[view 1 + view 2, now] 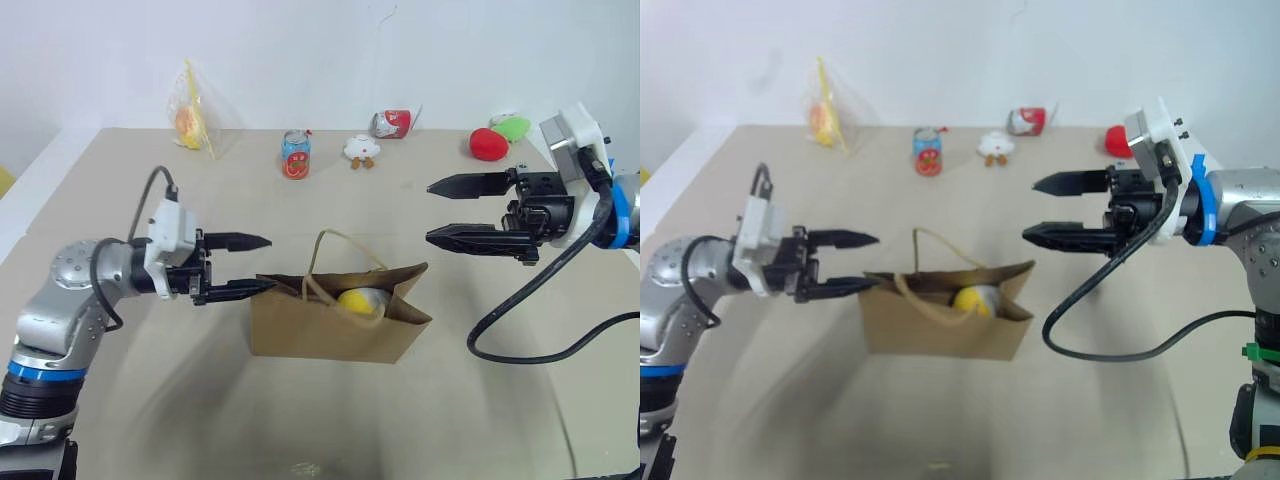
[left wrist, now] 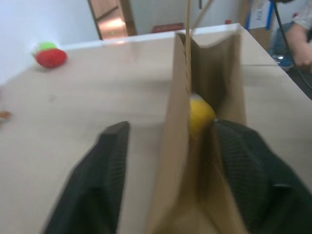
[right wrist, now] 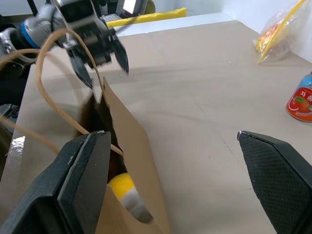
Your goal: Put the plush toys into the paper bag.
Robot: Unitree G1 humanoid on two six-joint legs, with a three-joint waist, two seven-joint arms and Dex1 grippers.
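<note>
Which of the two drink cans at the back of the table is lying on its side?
The red and white can, farther to the right near the wall, is tipped over. The orange and blue can, left of the small white plush, stands upright.

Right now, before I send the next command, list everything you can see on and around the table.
paper bag: 1, brown, standing open mid-table between the grippers
plush ball: 1, white and yellow, inside the bag
brown plush: 1, dark shape deep in the bag, hard to make out
drink can: 1, blue and red, upright at the far side
tipped can: 1, red and white, far edge
white plush: 1, beside the upright can
red plush: 1, far right
green plush: 1, behind the red one
plastic snack bag: 1, clear and yellow, far left
table: 1, beige
left gripper: open, straddling the bag's edge
right gripper: open, above the bag's right
</note>
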